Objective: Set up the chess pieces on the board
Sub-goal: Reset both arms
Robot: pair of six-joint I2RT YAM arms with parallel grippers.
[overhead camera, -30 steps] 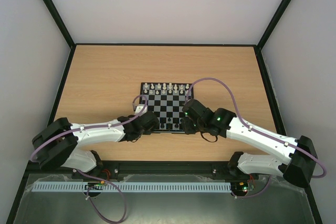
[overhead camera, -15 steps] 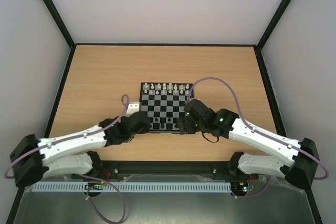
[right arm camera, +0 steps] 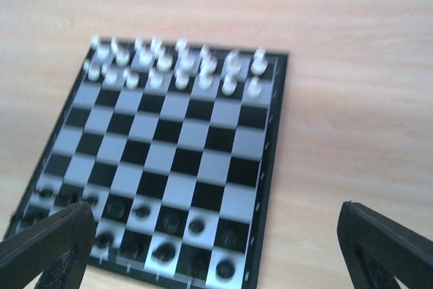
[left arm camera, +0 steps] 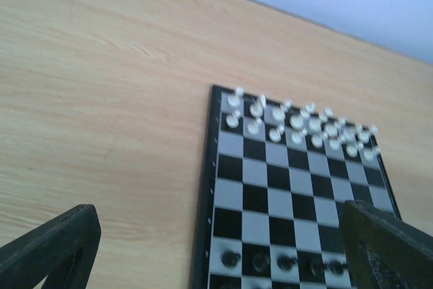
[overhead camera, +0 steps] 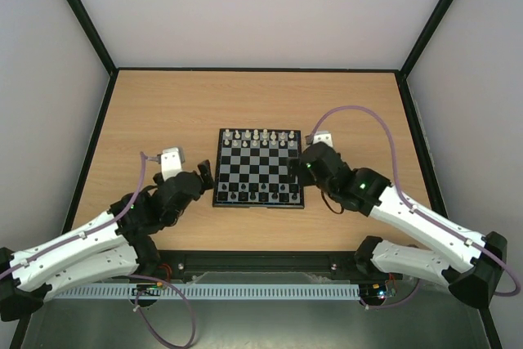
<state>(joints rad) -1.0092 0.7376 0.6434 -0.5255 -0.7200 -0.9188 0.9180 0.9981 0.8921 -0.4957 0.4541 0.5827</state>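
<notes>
My left end effector (left arm camera: 218,245), right end effector (right arm camera: 216,245) gape empty (flanking the black-and-grey checkered board (overhead camera: 258,165)); brushing could topple tiny black pieces (right arm camera: 162,252).

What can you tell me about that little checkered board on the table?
The small square black-and-light-grey checkered board has a black border and lies flat on the wooden table. Its two far rows hold white chess pieces, its near rows black chess pieces; the middle squares are bare.
</notes>
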